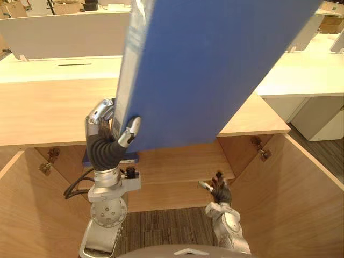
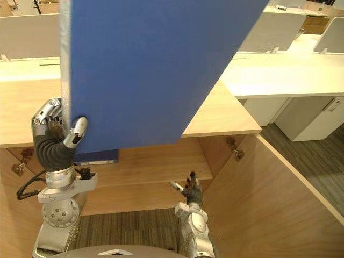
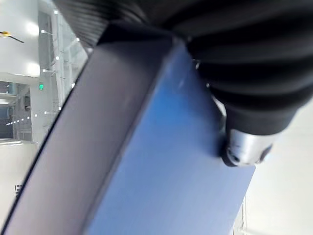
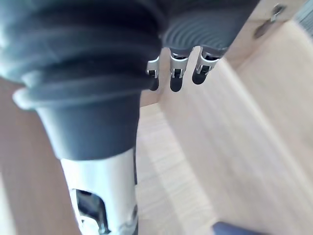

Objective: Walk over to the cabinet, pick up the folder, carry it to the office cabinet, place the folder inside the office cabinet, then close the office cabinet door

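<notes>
Picked up and brought across: blue folder point(image 1: 215, 70) clasped at its lower edge in left hand point(image 1: 115, 126), raised before open office cabinet point(image 1: 48, 113), right hand point(image 1: 217, 188) slack-fingered, empty; not yet shelved, doors point(image 1: 301, 183) unshut.

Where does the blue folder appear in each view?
Left eye view: blue folder, upper centre, held by the left hand.
Right eye view: top centre, same grip.
Left wrist view: close up, against the thumb.
Right wrist view: cabinet shelf instead.
Shared landmark: cabinet hinge.
</notes>
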Controlling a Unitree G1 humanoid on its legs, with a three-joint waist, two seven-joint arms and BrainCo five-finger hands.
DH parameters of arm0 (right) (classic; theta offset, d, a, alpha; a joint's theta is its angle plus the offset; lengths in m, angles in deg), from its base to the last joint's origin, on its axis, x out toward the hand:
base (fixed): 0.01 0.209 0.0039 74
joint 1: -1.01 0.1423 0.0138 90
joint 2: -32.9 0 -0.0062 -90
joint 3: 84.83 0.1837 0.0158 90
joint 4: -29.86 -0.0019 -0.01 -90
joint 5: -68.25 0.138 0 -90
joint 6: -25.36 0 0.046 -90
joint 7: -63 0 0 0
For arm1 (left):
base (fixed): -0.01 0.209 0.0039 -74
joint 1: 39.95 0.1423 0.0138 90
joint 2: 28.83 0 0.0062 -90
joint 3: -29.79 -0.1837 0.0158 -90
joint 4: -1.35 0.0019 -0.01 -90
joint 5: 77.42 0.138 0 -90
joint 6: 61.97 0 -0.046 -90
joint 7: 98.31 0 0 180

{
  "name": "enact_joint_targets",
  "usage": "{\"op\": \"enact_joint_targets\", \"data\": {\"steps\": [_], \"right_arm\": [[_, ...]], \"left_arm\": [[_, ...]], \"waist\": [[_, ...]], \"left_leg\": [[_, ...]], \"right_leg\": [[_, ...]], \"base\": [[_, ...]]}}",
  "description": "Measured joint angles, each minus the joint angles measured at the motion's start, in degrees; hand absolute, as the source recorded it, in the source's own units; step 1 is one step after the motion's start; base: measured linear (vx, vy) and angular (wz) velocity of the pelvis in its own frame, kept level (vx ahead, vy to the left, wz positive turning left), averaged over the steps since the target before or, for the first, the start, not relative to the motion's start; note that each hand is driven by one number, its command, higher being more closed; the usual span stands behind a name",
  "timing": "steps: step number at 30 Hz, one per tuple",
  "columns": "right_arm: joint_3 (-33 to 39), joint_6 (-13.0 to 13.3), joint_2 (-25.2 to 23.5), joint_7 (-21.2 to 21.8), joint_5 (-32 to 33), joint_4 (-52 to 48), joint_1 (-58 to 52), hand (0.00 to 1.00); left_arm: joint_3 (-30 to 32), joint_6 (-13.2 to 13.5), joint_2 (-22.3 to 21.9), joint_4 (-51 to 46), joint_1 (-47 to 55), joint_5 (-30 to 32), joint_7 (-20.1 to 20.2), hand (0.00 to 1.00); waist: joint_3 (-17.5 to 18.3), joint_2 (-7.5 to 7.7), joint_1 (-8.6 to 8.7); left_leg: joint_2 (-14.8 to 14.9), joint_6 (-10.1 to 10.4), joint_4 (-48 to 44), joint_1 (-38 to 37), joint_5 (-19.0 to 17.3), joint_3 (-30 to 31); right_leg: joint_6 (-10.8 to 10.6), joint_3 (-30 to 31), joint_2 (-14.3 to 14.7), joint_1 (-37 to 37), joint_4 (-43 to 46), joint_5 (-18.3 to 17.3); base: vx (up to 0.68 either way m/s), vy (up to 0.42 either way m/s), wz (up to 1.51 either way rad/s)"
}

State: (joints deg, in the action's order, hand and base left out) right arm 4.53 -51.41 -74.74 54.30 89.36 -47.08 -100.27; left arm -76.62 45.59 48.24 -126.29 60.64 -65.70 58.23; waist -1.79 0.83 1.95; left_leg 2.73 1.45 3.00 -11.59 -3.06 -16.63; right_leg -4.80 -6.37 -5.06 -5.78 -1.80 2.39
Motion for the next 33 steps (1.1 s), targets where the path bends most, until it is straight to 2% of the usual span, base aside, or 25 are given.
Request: {"op": "enact_joint_targets", "data": {"steps": [6,11,19,22,33], "right_arm": [[-0.8,3.0,-0.7,1.6,1.1,-20.9,-3.5,0.0],[-0.2,4.8,-0.8,3.1,1.1,-30.0,-3.8,0.0],[3.1,6.7,-1.1,4.8,1.1,-37.4,-3.3,0.0],[4.0,7.4,-0.9,5.0,2.3,-37.5,-0.4,0.0],[3.6,8.0,3.5,9.2,7.9,-39.1,6.5,0.0]], "left_arm": [[1.3,0.0,-0.4,0.0,3.3,-7.3,2.8,1.0],[3.5,0.0,-1.1,0.1,4.4,-8.2,4.3,1.0],[6.8,0.0,-1.5,0.2,4.7,-7.7,5.1,1.0],[7.6,0.0,-1.5,1.0,4.7,-7.4,5.3,1.0],[7.8,0.3,-1.4,3.3,4.7,-7.6,9.6,1.0]], "waist": [[-1.7,0.48,0.09],[-1.9,0.63,0.39],[-2.8,0.42,0.39],[-2.9,0.48,0.97],[-3.0,0.52,0.04]], "left_leg": [[-0.1,-0.1,0.0,-0.5,-0.5,-0.9],[0.0,-0.1,-1.0,-0.5,-1.2,-1.4],[0.1,-0.1,-2.5,0.1,-2.5,-3.0],[0.2,-0.3,-3.3,0.6,-3.0,-3.2],[-0.1,-0.5,-3.8,1.9,-3.4,-2.9]], "right_leg": [[-0.1,0.9,0.1,0.0,0.1,0.0],[-0.1,1.3,0.1,0.1,-0.1,0.0],[-0.3,2.9,0.1,1.0,-0.1,0.1],[-0.3,3.2,0.1,1.3,-0.2,0.2],[-0.5,3.0,-0.3,1.8,-0.1,0.3]], "base": [[-0.01,-0.002,-0.06],[0.01,-0.011,-0.05],[-0.02,-0.011,-0.11],[0.0,-0.02,-0.05],[-0.02,-0.016,0.01]]}}
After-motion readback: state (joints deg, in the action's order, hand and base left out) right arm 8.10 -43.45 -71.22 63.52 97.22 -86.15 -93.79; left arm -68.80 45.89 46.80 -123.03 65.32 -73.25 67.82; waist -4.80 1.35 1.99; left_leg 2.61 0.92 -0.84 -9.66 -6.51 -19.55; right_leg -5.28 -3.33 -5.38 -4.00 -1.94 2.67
